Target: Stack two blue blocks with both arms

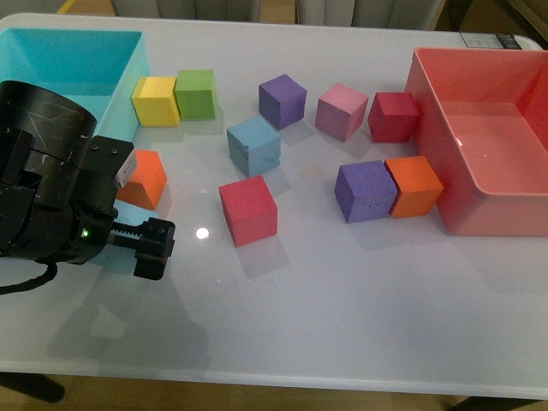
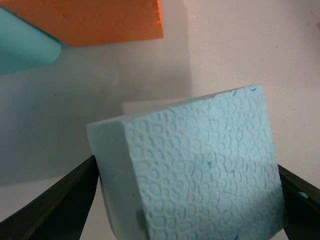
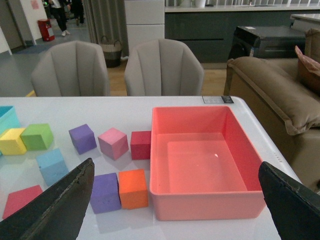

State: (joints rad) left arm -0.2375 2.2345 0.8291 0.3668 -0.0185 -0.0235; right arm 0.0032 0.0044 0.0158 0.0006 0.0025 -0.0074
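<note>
OK, nearest the front cam: L arm (image 1: 51, 180), bulky black housing, sits left of and nearer than the red cube (image 1: 248, 210). L claw (image 2: 186, 165) is open wide, w/ the blue block (image 2: 200, 150) btwn its fingers (image 2: 50, 210); a finger is at each side in the L wrist view. Can't tell if that block is off the table (image 1: 342, 308). R arm is out of the front view. R claw (image 3: 175, 165) is spread wide in the R wrist view, nothing btwn its fingers (image 3: 55, 210). Directly behind the red cube, a small gap apart, is the second blue block (image 1: 253, 145), free, nothing touching it. Right of the red cube: near purple cube (image 1: 366, 191) touching an orange cube (image 1: 413, 186). Left of the red cube: another orange cube (image 1: 141, 178), partly hidden by the L arm, by the turquoise bin (image 1: 128, 68). Further behind the red cube: far purple cube (image 1: 282, 100), then to the right a pink cube (image 1: 341, 111) and a crimson cube (image 1: 394, 116); the crimson one is right by the salmon bin (image 1: 428, 111). Behind-left of the red cube: yellow cube (image 1: 155, 101) and green cube (image 1: 195, 94), touching, just beside the turquoise bin's wall.
</note>
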